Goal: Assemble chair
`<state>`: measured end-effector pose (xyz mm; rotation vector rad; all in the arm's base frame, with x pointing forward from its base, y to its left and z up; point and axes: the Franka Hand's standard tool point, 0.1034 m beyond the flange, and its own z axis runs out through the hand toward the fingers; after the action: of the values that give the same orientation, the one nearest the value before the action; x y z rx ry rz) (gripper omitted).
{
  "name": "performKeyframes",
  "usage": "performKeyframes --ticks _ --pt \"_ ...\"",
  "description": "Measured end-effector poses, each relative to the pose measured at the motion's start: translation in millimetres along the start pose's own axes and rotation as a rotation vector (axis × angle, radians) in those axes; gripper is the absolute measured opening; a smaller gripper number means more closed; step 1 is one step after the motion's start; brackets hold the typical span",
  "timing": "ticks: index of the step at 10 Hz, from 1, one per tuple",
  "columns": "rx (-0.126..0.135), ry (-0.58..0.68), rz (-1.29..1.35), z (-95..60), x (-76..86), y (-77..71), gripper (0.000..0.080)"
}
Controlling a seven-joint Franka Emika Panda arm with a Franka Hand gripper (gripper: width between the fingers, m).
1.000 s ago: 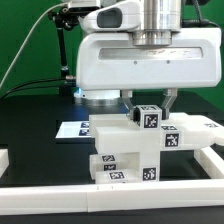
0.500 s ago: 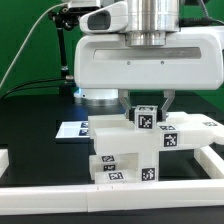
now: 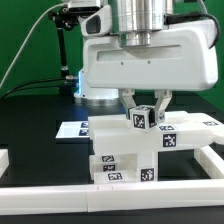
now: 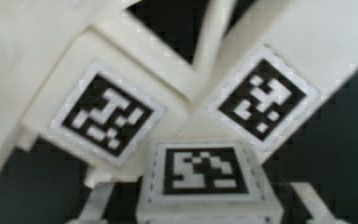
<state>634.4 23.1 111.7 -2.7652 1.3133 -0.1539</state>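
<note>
Robot lab: marker board [image 3: 70,131], black table [image 3: 32,118]

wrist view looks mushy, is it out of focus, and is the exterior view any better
Wrist view: soft all over, tag edges on the chair parts and the small cube smeared, likely too close to focus. Exterior view: sharper, tags crisp; the robot arm's white housing is bright, nearly washed out, with a blue glow behind it.
</note>
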Motion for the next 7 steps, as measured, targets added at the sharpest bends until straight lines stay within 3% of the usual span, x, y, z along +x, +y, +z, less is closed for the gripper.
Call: performKeyframes --ticks 2,3,4,6,7 --pt "0.008 -0.003 0.129 0.4 -0.3 -0.9 0.0282" --pt "0.008 -0.003 0.127 0.5 -0.5 -1.0 0.0356" --pt "0.008 -0.003 0.112 0.5 -0.5 -1.0 0.0356" --pt "0.008 -0.003 0.090 0.5 -0.6 -1.1 0.0617" --pt "-0.011 -0.005 -0.096 -0.6 -1.2 -1.2 0.0617"
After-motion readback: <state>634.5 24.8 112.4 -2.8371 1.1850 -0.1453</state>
